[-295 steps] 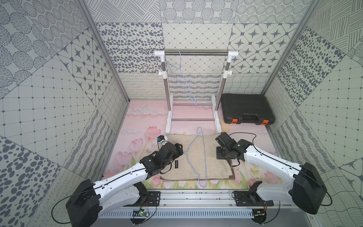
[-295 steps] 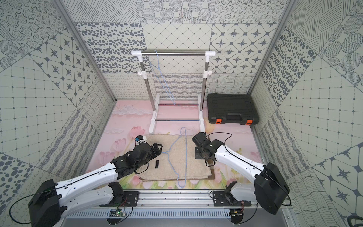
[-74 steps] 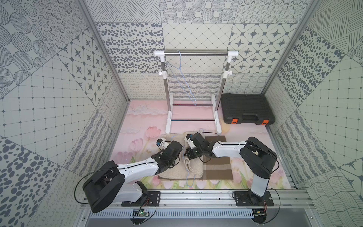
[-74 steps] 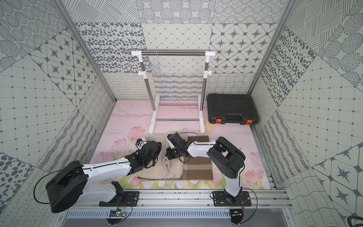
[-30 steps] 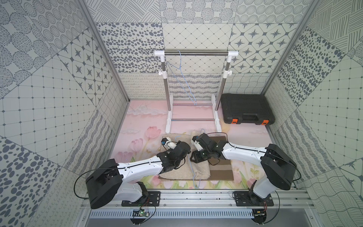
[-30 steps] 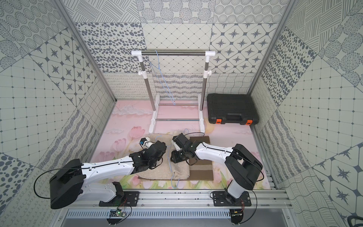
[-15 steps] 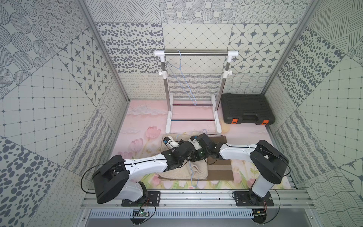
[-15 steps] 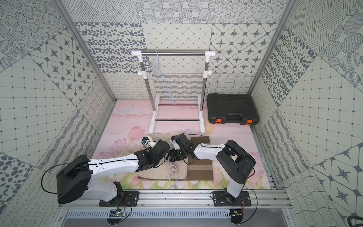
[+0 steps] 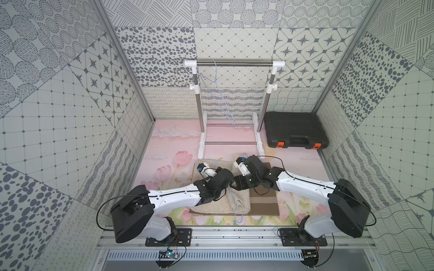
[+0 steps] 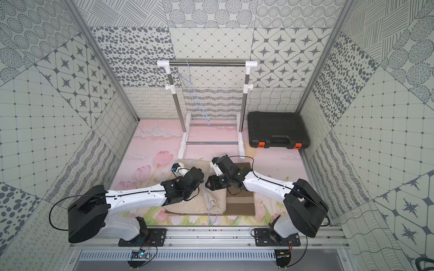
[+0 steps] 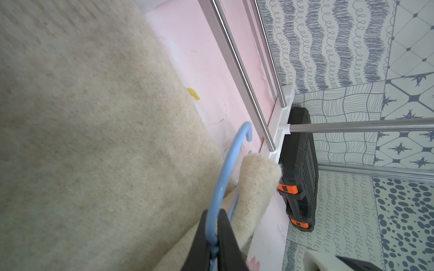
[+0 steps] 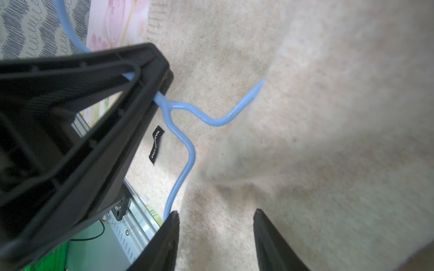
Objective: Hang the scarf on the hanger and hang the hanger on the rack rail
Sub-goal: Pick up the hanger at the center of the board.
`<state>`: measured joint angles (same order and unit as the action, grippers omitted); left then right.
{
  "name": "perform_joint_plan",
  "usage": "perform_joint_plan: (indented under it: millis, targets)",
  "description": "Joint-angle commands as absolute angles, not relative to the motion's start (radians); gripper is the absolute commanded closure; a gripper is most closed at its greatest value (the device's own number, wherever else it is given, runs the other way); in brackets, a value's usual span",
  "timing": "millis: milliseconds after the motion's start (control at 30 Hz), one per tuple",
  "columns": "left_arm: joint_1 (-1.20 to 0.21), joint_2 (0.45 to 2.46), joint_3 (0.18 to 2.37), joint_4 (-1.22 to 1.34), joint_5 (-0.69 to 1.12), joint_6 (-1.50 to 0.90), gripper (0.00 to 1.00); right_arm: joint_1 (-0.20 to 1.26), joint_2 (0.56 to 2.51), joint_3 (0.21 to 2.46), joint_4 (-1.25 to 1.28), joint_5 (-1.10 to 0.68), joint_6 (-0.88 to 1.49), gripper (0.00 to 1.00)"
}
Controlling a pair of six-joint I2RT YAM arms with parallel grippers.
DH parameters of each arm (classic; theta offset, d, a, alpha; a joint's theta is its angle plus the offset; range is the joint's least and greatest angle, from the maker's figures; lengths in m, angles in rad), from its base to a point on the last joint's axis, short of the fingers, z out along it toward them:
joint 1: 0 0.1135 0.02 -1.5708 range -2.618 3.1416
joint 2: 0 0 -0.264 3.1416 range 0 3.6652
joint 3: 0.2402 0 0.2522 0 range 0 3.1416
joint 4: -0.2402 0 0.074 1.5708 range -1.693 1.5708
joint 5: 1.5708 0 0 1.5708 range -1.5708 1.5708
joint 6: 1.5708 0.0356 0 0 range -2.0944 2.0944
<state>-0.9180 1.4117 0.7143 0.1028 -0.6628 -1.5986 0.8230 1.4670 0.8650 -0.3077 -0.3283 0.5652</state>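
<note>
Blue and thin, the neck of the hanger sat pinched in my left gripper, while my right gripper hung spread and empty just over the scarf. That beige scarf, lying on the mat partly folded over the hanger, looked soft, light and floppy, so I judged a bunched fold the place to grab. I counted one scarf, one rack, one case and two hangers, the second hanger on the rack.

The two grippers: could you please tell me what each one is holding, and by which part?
The left gripper is shut on the blue hanger, gripping it at its neck. The right gripper is open over the scarf and holds nothing.
</note>
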Motion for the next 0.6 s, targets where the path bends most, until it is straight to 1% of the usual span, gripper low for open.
perform_joint_plan:
  millis: [0,100,200,467,567]
  targets:
    - [-0.927,1.410,0.730,0.128,-0.617,-1.599,1.00,0.821,1.421,0.902,-0.320,-0.305,0.551,0.49]
    - [-0.926,1.411,0.732,0.124,-0.621,-1.597,1.00,0.821,1.391,0.914,-0.358,-0.271,0.540,0.52]
    - [-0.926,1.419,0.733,0.126,-0.616,-1.597,1.00,0.822,1.396,0.927,-0.366,-0.291,0.533,0.53]
    - [-0.927,1.427,0.742,0.130,-0.610,-1.594,1.00,0.868,1.490,0.980,-0.358,-0.309,0.532,0.53]
    - [-0.928,1.429,0.741,0.132,-0.610,-1.594,1.00,0.881,1.524,0.979,-0.331,-0.317,0.545,0.55]
